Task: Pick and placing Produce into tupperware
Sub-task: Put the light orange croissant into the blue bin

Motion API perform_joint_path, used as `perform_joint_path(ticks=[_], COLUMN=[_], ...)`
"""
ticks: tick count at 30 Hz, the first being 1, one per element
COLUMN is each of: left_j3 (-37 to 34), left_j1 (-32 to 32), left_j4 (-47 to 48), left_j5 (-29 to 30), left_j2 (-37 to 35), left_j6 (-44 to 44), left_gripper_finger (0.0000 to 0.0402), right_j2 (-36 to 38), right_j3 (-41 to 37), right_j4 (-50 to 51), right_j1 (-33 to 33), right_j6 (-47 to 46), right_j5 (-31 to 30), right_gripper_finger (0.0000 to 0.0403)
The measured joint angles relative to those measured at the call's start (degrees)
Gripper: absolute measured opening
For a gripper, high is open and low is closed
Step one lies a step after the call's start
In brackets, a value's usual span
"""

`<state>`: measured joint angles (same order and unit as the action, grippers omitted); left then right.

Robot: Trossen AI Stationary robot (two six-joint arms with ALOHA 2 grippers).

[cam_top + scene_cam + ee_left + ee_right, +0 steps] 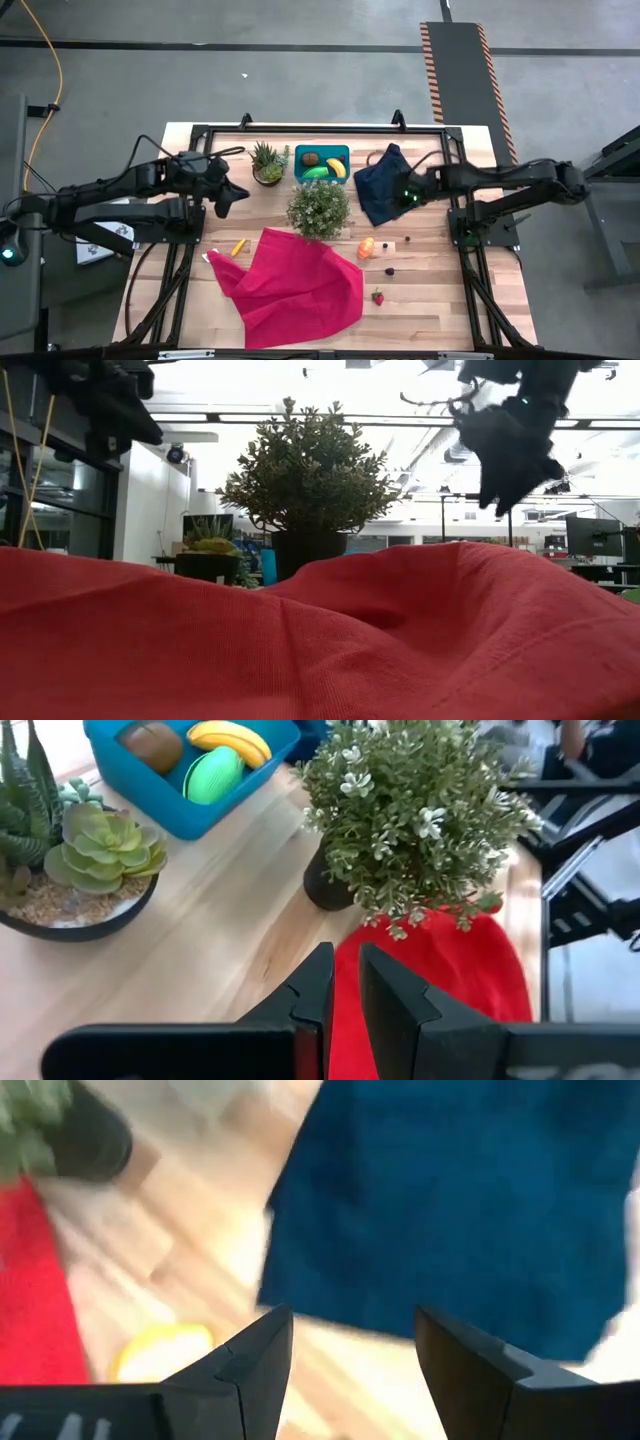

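The teal tupperware [322,150] stands at the table's far middle and holds a yellow banana [230,738], a green piece [213,775] and a brown oval [152,747]. Orange pieces [367,247], a small yellow-orange piece [238,246], a red strawberry [378,297] and tiny dark bits [390,270] lie on the wood. My left gripper [240,193] hangs left of the bushy plant, shut and empty; the left wrist view shows its fingers [345,990] above the red cloth's edge. My right gripper [350,1350] stands open above the near edge of the navy cloth [383,185], nothing between its fingers.
A bushy potted plant [318,208] stands mid-table, just near of the tupperware. A succulent pot [268,163] stands left of the tub. A crumpled red cloth [295,285] covers the near middle and fills the low view. Bare wood lies between the red cloth and the table's right edge.
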<state>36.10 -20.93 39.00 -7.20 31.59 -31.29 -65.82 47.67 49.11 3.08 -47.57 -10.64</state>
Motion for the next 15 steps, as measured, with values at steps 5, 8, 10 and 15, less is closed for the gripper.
perform_joint_path(ticks=[5, 8, 10, 15], left_j3=[-1.20, -1.66, -2.11, -4.21], left_j1=[0.00, 0.00, 0.00, 0.00], left_j4=[-0.02, 0.01, 0.04, 0.03], left_j5=[0.07, 0.13, 0.14, 0.15], left_j2=[-5.29, -7.29, -8.35, -9.69], left_j6=[-1.59, -2.07, -2.17, -4.08], left_gripper_finger=[0.0040, 0.0040, 0.0040, 0.0040], right_j2=[0.00, 0.00, 0.00, 0.00], right_j3=[-6.33, -7.29, -7.29, -7.29], right_j4=[-8.65, -9.95, -9.90, -10.02], right_j1=[-5.94, -8.61, -10.15, -12.86], right_j6=[-7.13, -10.62, -11.97, -17.00], right_j5=[2.29, 2.35, 2.36, 4.03], right_gripper_finger=[0.0199, 0.0199, 0.0199, 0.0199])
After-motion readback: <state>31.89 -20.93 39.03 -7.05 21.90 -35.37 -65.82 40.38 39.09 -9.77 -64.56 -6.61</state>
